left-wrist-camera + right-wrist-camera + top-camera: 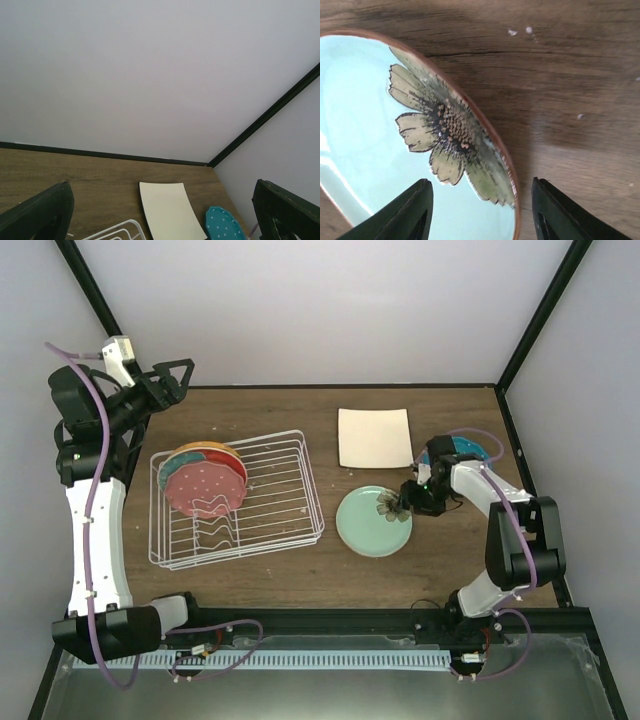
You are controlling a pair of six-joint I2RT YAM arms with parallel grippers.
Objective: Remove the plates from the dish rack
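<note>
**Three plates flat on the table, others upright in the rack**

Brown wood-grain table, matte, w/ plain white walls behind. The white wire dish rack sits left of centre: a rectangular basket of thin rods w/ wavy dividers.

At its left end plates stand on edge, leaning together. A larger red-and-teal floral plate is at the back and a pink-red dotted plate in front. Any others betw. them can't be told apart.

Right of the rack, lying flat:
- cream square plate: plain, smooth, near the far edge.
- mint green plate: round, glossy glaze, thin brown rim, dark-centred flower painted by its right edge.
- teal dotted plate: round, partly under the right arm.

The right gripper is low at the mint green plate's right rim. Its jaws are apart w/ the rim betw. them, one finger over glaze, one over bare wood. Contact can't be told.

The left gripper is raised near the far-left corner, jaws spread wide, nothing betw. them.

A few white specks lie on the wood beside the mint green plate.
</note>
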